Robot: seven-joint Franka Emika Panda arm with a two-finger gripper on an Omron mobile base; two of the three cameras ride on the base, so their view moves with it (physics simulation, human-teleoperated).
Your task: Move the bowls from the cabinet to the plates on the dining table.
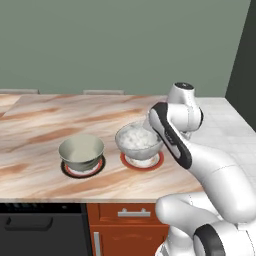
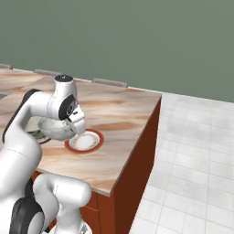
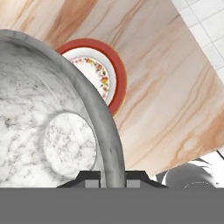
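My gripper is shut on the rim of the white-grey marble bowl, one fingertip inside the wall and one outside. It holds that bowl a little above the red-rimmed plate on the dining table. In the hand view the red-rimmed plate shows past the bowl's rim, offset to one side. From the right base view the gripper grips the bowl just left of the plate. The metal bowl sits on the black-rimmed plate to the left.
The table's right end drops to a white tiled floor. Under the front edge are a black appliance and a red-brown drawer. Chair backs show beyond the far edge.
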